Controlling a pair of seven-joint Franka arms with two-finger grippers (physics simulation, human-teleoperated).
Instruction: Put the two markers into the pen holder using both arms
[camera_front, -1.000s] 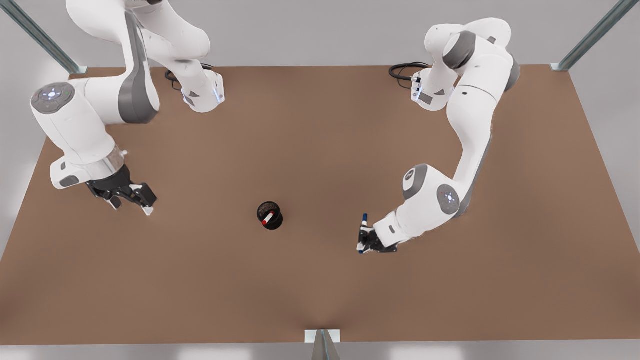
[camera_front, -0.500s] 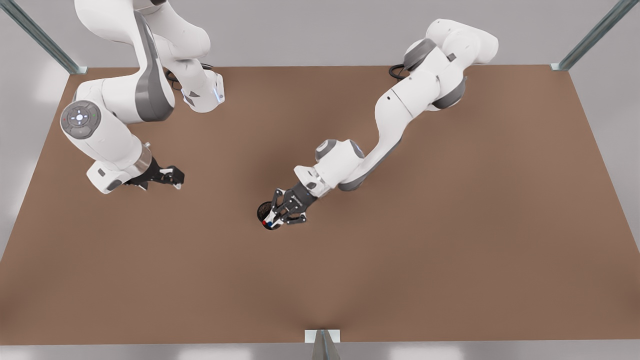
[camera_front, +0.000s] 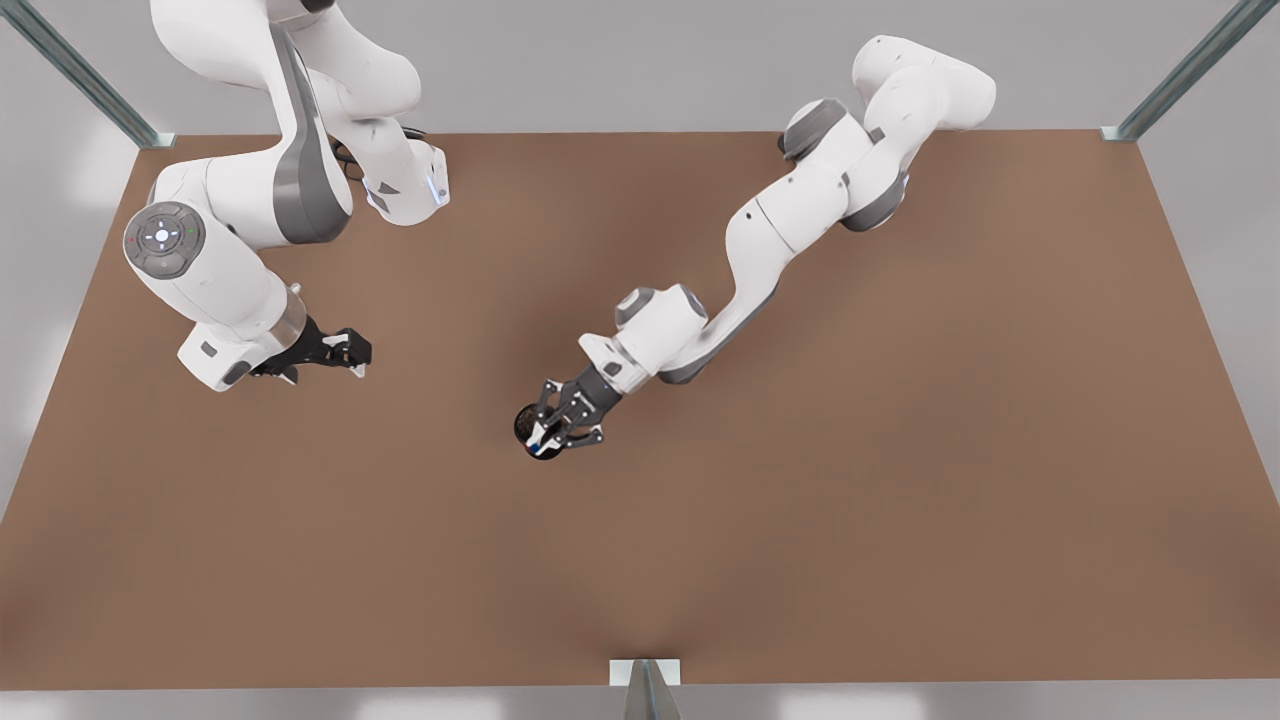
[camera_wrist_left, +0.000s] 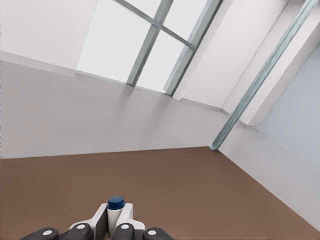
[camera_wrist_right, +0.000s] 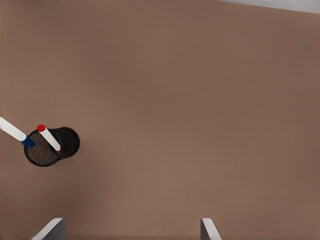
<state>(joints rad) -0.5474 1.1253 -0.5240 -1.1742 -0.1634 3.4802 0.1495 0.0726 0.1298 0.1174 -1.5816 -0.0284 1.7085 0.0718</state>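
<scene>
1. The pen holder stands on the brown table, close to its middle and a little toward the front view's left.
2. The red marker is in the holder. It leans against the rim, with its red end sticking out above it.
3. The blue marker is tilted, and its blue lower end sits right at the holder's rim beside the red one. I cannot tell whether that end is already inside the cup.
4. My left pincer is directly over the holder, on the arm that reaches in from the far right corner in the front view. Its fingers are clamped on the blue marker's white barrel. In the left wrist view a blue end pokes out just past the fingertips.
5. My right pincer hangs above the table well off to the front view's left, far from the holder, and that arm waits. Its fingers are spread wide with nothing between them.
6. A metal frame post rises at the far right corner of the table.
</scene>
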